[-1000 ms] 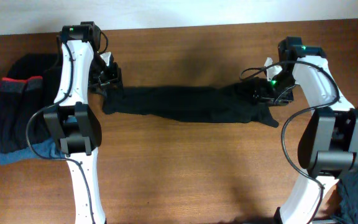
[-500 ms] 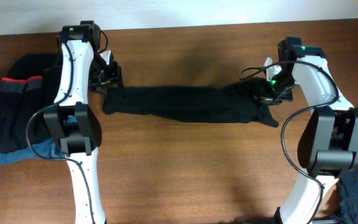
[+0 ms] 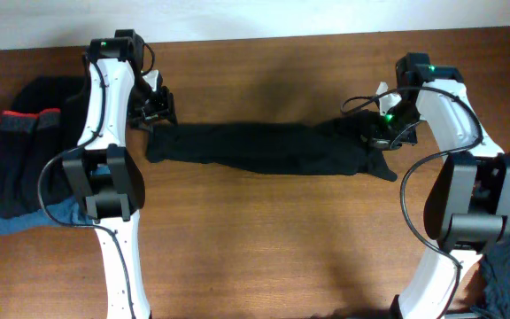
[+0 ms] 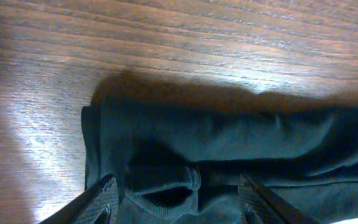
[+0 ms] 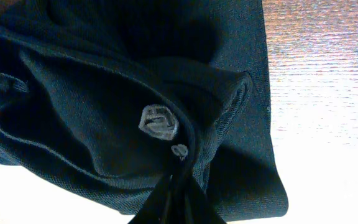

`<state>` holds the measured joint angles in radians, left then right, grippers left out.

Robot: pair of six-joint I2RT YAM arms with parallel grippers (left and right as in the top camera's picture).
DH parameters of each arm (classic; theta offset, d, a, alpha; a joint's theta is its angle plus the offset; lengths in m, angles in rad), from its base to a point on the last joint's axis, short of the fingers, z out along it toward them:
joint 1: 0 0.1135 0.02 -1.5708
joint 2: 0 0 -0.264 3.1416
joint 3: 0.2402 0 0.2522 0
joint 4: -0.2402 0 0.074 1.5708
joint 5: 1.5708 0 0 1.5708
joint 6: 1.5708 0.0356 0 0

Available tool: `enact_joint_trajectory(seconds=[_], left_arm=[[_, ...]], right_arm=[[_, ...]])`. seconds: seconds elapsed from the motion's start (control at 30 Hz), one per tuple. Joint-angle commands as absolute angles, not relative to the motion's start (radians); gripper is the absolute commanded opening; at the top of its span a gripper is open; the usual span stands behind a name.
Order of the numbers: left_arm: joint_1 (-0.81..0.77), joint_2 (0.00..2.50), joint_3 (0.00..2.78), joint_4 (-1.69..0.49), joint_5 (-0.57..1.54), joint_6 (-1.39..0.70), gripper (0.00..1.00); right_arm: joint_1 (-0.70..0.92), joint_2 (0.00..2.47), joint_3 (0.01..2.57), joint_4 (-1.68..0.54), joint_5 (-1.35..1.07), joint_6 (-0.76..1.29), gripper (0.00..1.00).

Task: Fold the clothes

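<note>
Right gripper pinched shut on right end of black garment, stretched long across surface; left gripper spread open over left end. Looks soft, limp, light; best grabbed at end corners.

garment: knit cloth, matt | table: wood, grained, sl. sheen | arm shells: smooth plastic

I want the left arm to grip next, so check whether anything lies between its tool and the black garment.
Nothing visible does. The left tool stands open right over the black garment at its end, its fingers either side of bunched cloth, with only bare wooden table around it.
</note>
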<state>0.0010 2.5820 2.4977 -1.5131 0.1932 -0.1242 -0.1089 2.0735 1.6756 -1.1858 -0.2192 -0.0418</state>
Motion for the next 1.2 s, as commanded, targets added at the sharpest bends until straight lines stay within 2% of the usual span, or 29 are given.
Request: enact_joint_trajectory(seconds=[0.0, 0.67, 0.7, 0.73, 0.77, 0.8, 0.87, 1.03, 1.17], left_arm=[[-0.010, 2.572, 2.482, -1.495, 0.187, -0.118, 0.61], [-0.026, 2.578, 2.405, -1.449, 0.187, -0.119, 0.60], [-0.026, 2.578, 2.405, -1.449, 0.187, -0.119, 0.56], [-0.026, 2.578, 2.405, -1.449, 0.187, -0.119, 0.38], [-0.026, 2.578, 2.405, -1.448, 0.187, -0.119, 0.25], [-0.026, 2.578, 2.405, -1.447, 0.187, -0.119, 0.13], [-0.026, 2.578, 2.405, -1.443, 0.187, -0.118, 0.00], [-0.023, 2.577, 2.433, -1.448, 0.187, -0.114, 0.00], [-0.018, 2.573, 2.563, -1.502, 0.187, -0.103, 0.00]], right_arm=[[-0.112, 2.080, 1.685, -1.190, -0.228, -0.045, 0.09], [-0.112, 2.080, 1.685, -1.190, -0.228, -0.045, 0.09], [-0.112, 2.080, 1.685, -1.190, -0.228, -0.045, 0.09], [-0.112, 2.080, 1.685, -1.190, -0.228, -0.045, 0.09], [-0.112, 2.080, 1.685, -1.190, -0.228, -0.045, 0.09], [-0.112, 2.080, 1.685, -1.190, -0.228, -0.045, 0.04], [-0.112, 2.080, 1.686, -1.190, -0.228, -0.045, 0.04], [-0.112, 2.070, 1.700, -1.190, -0.229, -0.045, 0.04], [-0.113, 2.024, 1.794, -1.227, -0.232, -0.045, 0.04]])
